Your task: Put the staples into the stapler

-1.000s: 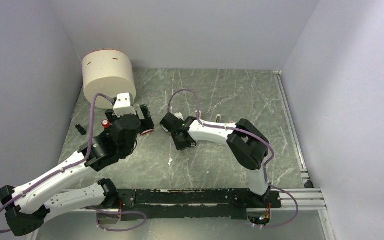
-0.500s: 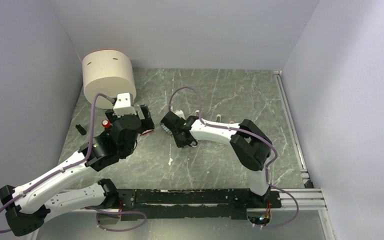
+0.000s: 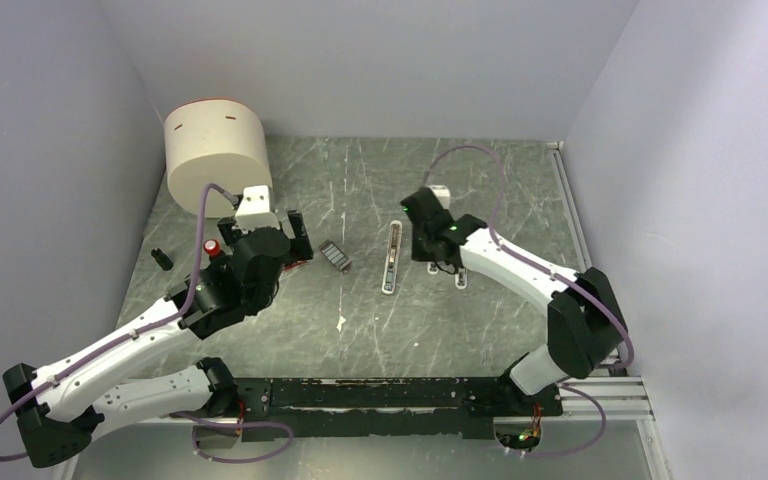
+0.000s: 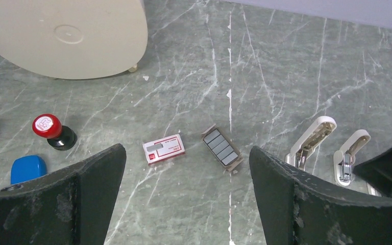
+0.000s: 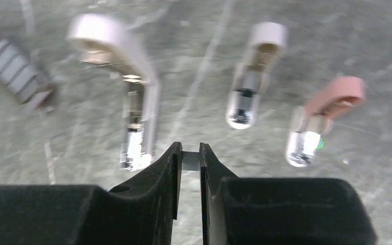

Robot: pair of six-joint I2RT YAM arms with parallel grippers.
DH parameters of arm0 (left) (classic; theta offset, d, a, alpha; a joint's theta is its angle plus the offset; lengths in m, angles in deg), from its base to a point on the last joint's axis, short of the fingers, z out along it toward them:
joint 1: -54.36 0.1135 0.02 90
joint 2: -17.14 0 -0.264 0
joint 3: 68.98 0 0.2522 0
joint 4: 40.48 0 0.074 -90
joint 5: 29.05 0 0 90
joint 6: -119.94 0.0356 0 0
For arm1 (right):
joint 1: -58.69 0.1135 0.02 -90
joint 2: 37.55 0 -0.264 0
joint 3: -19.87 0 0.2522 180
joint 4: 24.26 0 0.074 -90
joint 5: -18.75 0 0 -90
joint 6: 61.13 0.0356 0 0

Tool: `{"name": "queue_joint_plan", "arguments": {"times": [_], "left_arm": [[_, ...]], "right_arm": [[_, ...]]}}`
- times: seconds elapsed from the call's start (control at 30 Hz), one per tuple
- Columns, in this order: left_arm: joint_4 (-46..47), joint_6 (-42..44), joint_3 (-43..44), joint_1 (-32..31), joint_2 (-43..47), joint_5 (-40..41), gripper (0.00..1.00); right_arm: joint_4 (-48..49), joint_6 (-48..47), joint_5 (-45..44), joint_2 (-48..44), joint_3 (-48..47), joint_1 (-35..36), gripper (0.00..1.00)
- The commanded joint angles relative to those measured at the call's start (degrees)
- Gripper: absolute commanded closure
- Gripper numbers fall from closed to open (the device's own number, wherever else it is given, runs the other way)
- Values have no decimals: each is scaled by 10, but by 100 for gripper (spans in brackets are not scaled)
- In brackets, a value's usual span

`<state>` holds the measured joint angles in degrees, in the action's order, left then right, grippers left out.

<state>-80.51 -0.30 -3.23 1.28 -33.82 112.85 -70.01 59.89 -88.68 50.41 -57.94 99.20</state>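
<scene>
Wide apart stand the jaws of the left gripper (image 4: 186,153), holding nothing, poised above the marble table (image 3: 480,180); below them lie the staples (image 4: 221,148), a dark grey block in an open tray, with the red-and-white box (image 4: 164,149) just beside it on the left; the right gripper (image 5: 190,153) has its jaws pinched almost together on a thin grey sliver (image 5: 190,161), though I cannot tell what that is; it hangs above the table, clear of the pieces; the stapler (image 3: 391,258) lies flat at mid-table, hinged open, well apart from the staples; a short white piece (image 5: 255,76) and a pink piece (image 5: 332,112) lie beside it to the right.
</scene>
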Motion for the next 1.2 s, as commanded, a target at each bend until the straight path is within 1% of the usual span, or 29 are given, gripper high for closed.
{"name": "queue_joint_plan", "arguments": {"times": [0.0,0.17,0.37,0.5,0.7,0.87,1.0,1.17], "left_arm": [[18,7,9,2,-10,-12,5],[20,11,15,2,-26,-19,6],[23,11,13,2,-31,-20,6],[25,14,15,2,-36,-24,6],[22,15,18,3,-40,-24,6],[26,15,13,3,-36,-25,5],[19,12,14,3,-36,-22,6],[24,13,10,3,-33,-21,5]], "right_arm": [[0,11,-13,-46,60,-65,80],[5,2,-12,-64,107,-128,79],[18,-27,-10,-73,139,-169,79],[44,-56,3,-64,156,-179,79],[66,-74,-4,-66,164,-188,79],[100,-88,20,-70,177,-192,79],[100,-92,2,-59,177,-193,80],[101,-96,6,-60,180,-195,80]]}}
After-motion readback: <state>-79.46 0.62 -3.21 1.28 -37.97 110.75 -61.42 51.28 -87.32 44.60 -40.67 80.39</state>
